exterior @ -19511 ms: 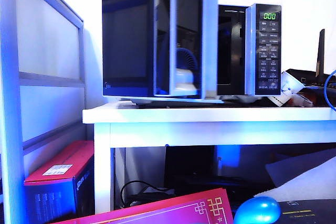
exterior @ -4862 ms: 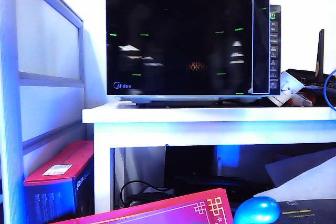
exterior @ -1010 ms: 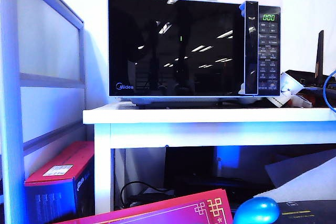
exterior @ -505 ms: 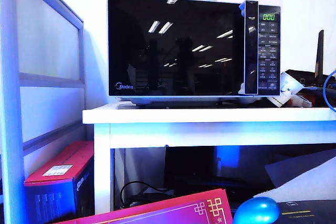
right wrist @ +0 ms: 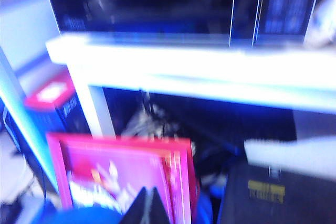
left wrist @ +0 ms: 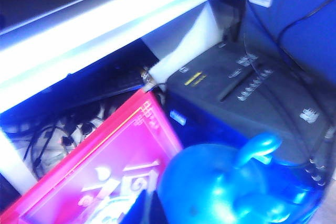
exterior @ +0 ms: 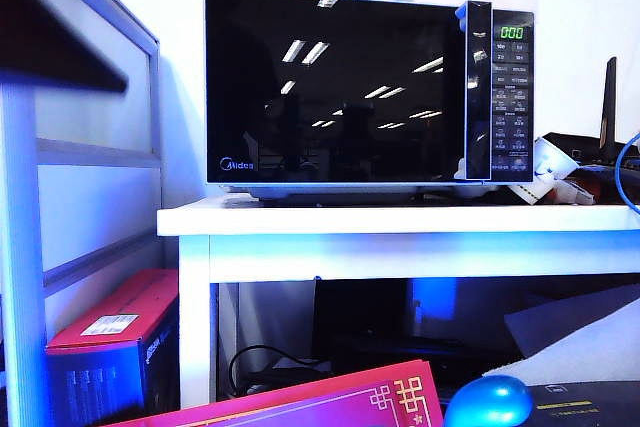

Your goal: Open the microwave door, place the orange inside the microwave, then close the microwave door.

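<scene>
1. Microwave (exterior: 370,92) on the white counter (exterior: 400,219); door (exterior: 335,87) shut flush, as half a second ago. Nineteen seconds back it stood swung open.
2. New since the last frame: a dark blurred shape (exterior: 50,37) at the upper left, well left of the microwave.
3. Orange not visible; the door glass only shows ceiling-light reflections.
4. Readable: "Midea" (exterior: 237,164) on the door's lower left; green "000" display (exterior: 513,33).
5. Left pincer (left wrist: 149,208) together, empty, at the upper left, left of the microwave.
6. Right pincer (right wrist: 148,205) together, empty, outside the exterior view.
</scene>
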Controlling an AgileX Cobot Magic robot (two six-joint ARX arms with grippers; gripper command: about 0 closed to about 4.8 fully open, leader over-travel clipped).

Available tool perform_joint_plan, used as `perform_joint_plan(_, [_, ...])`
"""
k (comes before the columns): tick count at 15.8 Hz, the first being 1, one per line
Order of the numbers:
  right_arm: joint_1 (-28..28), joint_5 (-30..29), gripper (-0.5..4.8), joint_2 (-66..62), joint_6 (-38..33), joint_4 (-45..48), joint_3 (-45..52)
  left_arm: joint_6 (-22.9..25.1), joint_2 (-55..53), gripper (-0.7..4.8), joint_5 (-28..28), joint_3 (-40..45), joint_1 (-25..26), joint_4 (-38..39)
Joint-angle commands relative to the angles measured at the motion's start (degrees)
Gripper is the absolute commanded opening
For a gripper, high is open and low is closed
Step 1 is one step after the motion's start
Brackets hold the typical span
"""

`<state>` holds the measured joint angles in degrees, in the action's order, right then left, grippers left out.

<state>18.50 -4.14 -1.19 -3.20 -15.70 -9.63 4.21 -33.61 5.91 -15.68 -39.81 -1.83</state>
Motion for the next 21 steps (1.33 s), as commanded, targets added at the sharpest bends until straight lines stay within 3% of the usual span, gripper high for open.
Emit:
perform_joint_plan(1, [0.0,0.2,0.0,0.0,-0.2,0.5,4.5,-0.2,0.1,-0.04,-2.2,7.8,0.0,-9.2])
perform_joint_plan(4, [0.0,0.3,0.0,-0.4,-0.2,-0.5,7.3,-2.7,0.1,-0.04,-2.3,12.1,0.0,-14.8])
perform_joint_plan(9, [0.0,0.4,0.0,0.1,-0.2,-0.4,7.3,-0.1,0.1,-0.04,-2.3,14.1,0.0,-15.9])
perform_joint_plan(14, [0.0,0.4,0.0,0.1,-0.2,-0.4,7.3,2.0,2.1,-0.03,-11.9,14.2,0.1,-17.3])
perform_joint_plan(16, [0.0,0.4,0.0,0.1,-0.2,-0.3,7.3,2.8,6.7,-0.03,-12.8,15.1,0.3,-17.0])
perform_joint_plan(21, [0.0,0.4,0.0,0.1,-0.2,-0.4,7.3,2.8,13.8,-0.03,-12.1,15.3,10.3,-14.4])
